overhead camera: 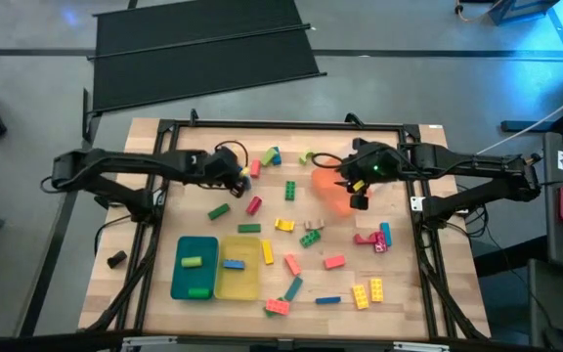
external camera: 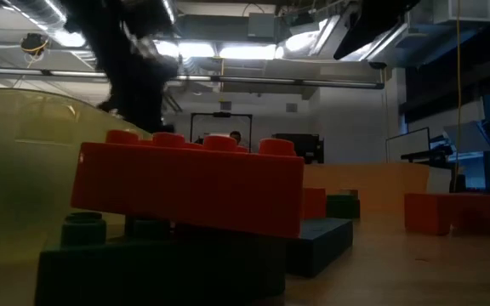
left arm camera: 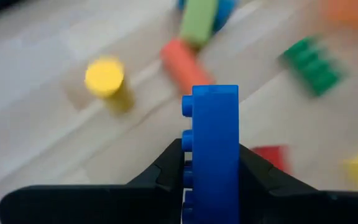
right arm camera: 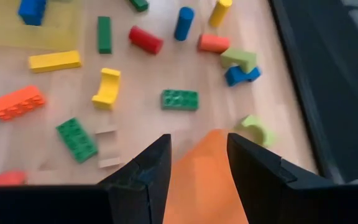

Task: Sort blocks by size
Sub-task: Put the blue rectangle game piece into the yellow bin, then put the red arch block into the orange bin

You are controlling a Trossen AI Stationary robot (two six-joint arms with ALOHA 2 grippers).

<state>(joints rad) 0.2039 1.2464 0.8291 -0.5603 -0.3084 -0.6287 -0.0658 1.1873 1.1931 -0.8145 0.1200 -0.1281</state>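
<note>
The left tool [left arm camera: 211, 186] is clamped on a long blue block [left arm camera: 215, 149], held clear above the bench [overhead camera: 154, 235] near its far left. The right tool [right arm camera: 199, 155] hovers empty and part open well above the orange tray [overhead camera: 328, 192], over the bench's far middle. To do this step well, the blue block should travel level to the tray for its size, probably the yellow tray [overhead camera: 238, 284], and drop only once squarely over it.
</note>
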